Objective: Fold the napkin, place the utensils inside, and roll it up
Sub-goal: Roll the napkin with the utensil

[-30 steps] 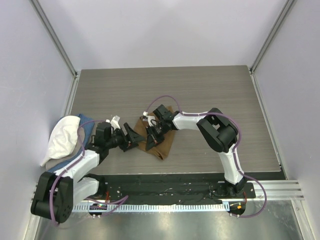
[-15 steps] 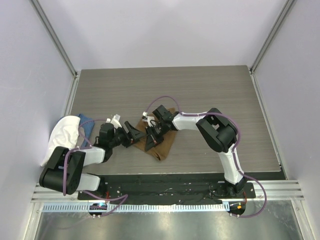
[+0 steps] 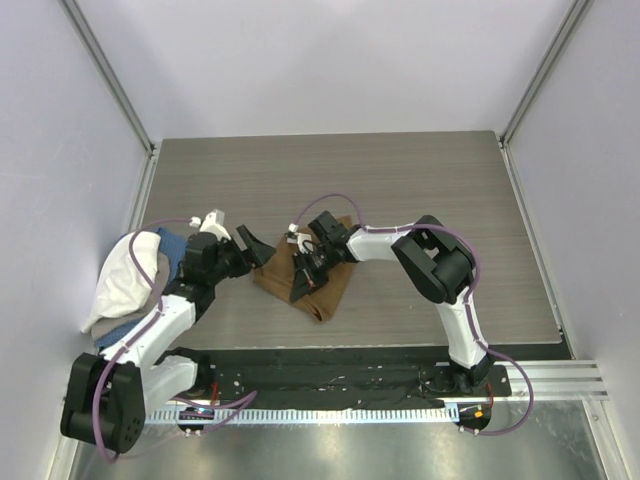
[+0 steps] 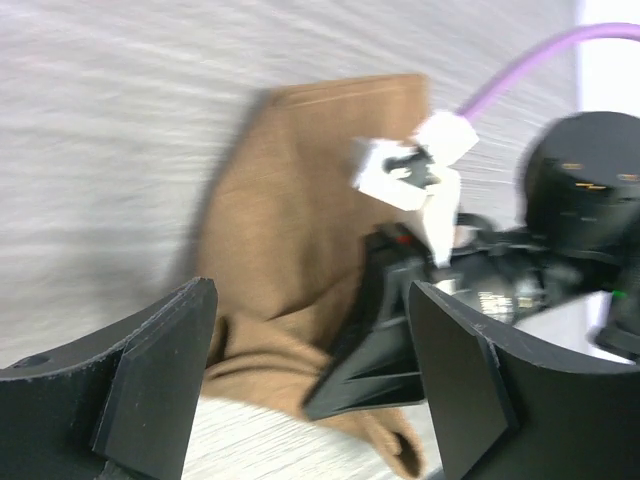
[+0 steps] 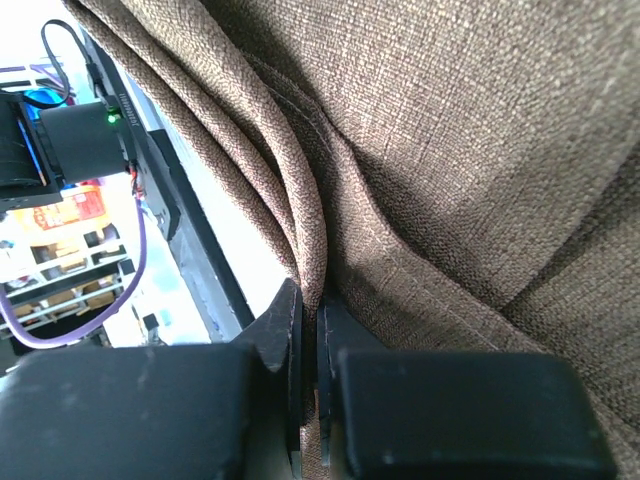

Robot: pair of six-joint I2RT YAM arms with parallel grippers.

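1. Napkin, a plain tan-brown soft cloth, lies rumpled and partly folded on the grey wood-grain table, just below the centre of the overhead view.
2. Right gripper, black with two fingers, is clamped tight on a raised fold of the napkin. Its wrist view shows the woven fabric pinched between the closed jaws.
3. Left gripper, left of centre, has its jaws spread wide and holds nothing. It sits near the napkin's left edge.
4. No gold spoon can be seen in any view.
5. The napkin looks light and limp, likely to drape and to slide on the smooth table. An edge or corner is probably the best place to pinch it.
6. Compared with a second ago, the left arm has pulled back toward the white cloth and blue cloth at the left, uncovering the napkin's left part. The right gripper has not moved.
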